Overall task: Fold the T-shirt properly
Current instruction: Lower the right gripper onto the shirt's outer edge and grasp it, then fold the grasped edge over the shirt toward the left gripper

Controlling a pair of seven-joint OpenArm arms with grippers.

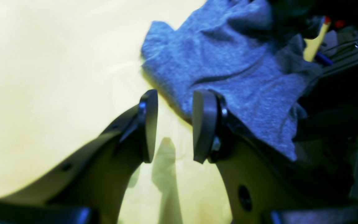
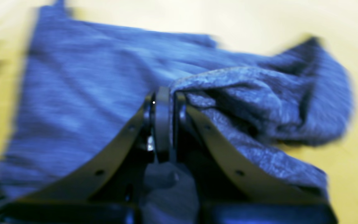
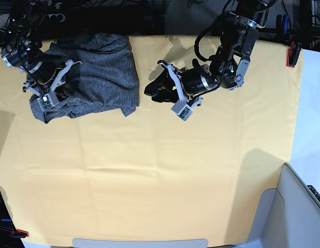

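The grey T-shirt [image 3: 92, 72] lies bunched at the far corner of the yellow tablecloth [image 3: 149, 175]. The right gripper [image 2: 167, 102] has its fingers pinched tight on a fold of it. The left gripper [image 1: 174, 124] hangs over bare cloth just beside the shirt, fingers parted, holding nothing

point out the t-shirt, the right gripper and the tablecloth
T-shirt [image 3: 105, 72], base view, flat grey panel near its right edge.
Right gripper [image 2: 168, 93], right wrist view, tips of the shut jaws pinching fabric.
Tablecloth [image 3: 160, 175], base view, bare yellow-orange middle.
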